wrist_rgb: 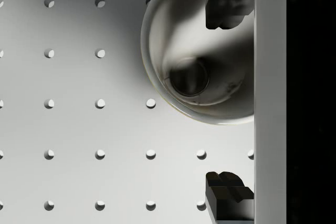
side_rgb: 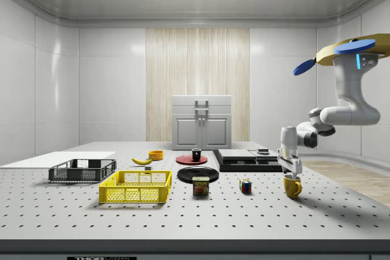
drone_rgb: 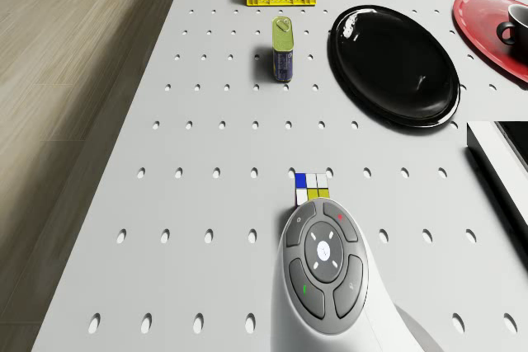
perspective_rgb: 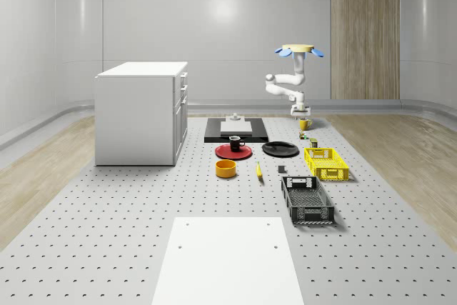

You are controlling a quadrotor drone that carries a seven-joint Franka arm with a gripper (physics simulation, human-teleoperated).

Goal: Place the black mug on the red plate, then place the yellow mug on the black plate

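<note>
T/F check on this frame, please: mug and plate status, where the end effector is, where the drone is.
1. The black mug stands on the red plate. True.
2. The yellow mug rests on the black plate. False: it stands on the table, apart from that plate.
3. The end effector is right above the yellow mug. True.
4. The drone rests on the white cabinet. False: it hovers in the air, above the table's edge near the yellow mug.
5. The black plate is bare. True.
</note>
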